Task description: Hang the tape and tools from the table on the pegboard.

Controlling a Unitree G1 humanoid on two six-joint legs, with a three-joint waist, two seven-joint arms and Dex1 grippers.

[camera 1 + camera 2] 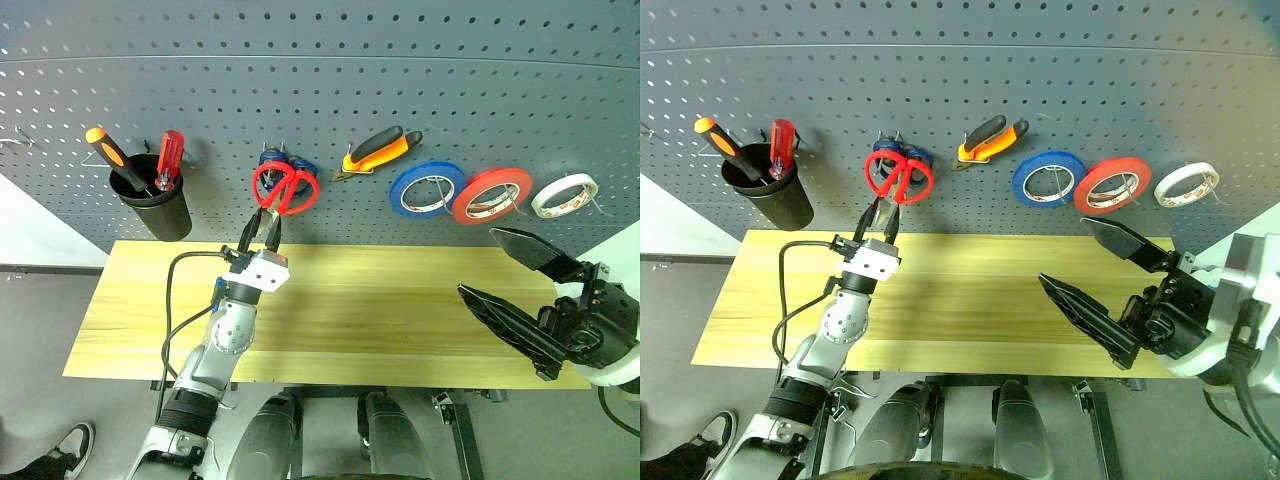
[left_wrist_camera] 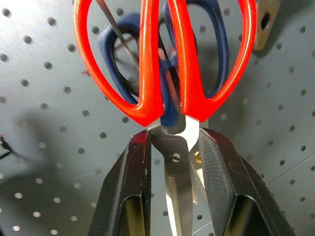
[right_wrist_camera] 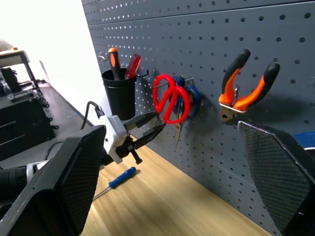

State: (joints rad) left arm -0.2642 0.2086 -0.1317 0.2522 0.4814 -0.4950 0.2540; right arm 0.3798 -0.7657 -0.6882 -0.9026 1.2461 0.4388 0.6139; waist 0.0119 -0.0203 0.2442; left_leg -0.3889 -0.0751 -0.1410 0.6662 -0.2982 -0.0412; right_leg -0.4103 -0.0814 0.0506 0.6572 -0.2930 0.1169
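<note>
The left gripper (image 2: pixel 173 177) clamps the blades of the red-handled scissors (image 1: pixel 285 188), whose long axis runs from the fingers up to the pegboard (image 1: pixel 330 90). Their glossy loops overlap the blue-handled scissors (image 2: pixel 216 54) hanging there. The right gripper (image 1: pixel 505 275) stands wide open, well off from them.
</note>
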